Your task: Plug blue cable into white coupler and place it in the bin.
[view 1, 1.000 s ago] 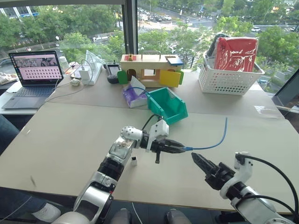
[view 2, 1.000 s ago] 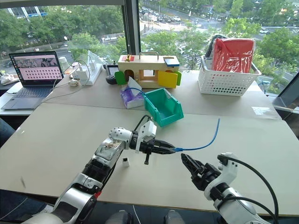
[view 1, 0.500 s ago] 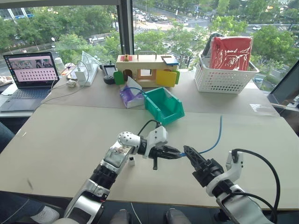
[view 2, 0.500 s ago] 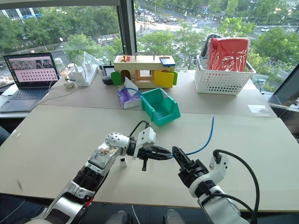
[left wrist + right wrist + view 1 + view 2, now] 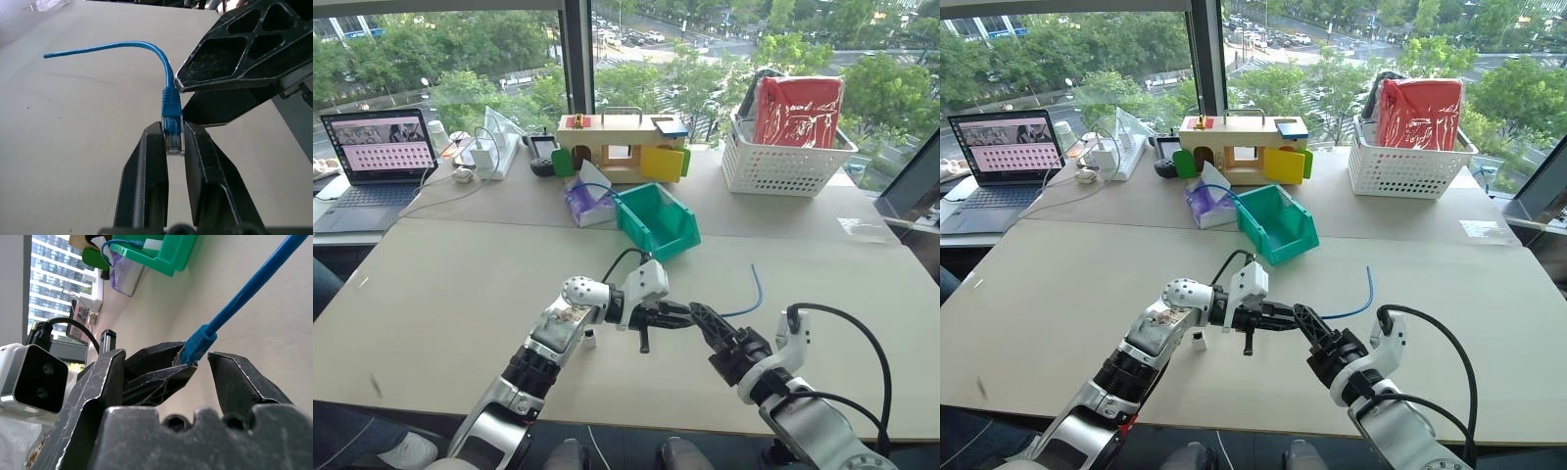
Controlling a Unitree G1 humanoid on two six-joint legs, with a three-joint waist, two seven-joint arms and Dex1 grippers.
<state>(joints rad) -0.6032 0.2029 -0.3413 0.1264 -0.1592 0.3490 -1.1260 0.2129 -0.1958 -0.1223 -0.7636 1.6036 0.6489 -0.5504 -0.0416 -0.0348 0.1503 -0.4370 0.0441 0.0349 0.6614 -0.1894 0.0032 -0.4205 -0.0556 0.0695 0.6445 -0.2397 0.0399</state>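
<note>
Pinching the blue cable (image 5: 168,105) by its plug, the left hand (image 5: 174,147) points it sideways into the right hand's (image 5: 195,369) parted fingers (coupler (image 5: 592,339) lies nearer the left arm).

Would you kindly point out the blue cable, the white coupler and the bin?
blue cable (image 5: 171,105): left wrist view, on its blue boot.
white coupler (image 5: 591,340): left eye view, on its body.
bin (image 5: 677,238): left eye view, on its side wall.

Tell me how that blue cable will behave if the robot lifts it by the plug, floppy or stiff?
Probably springy rather than limp: the blue cable holds a smooth arc away from the left gripper, which pinches its plug. It looks thin and short, so likely light. The free end may swing or drag on the table.
</note>
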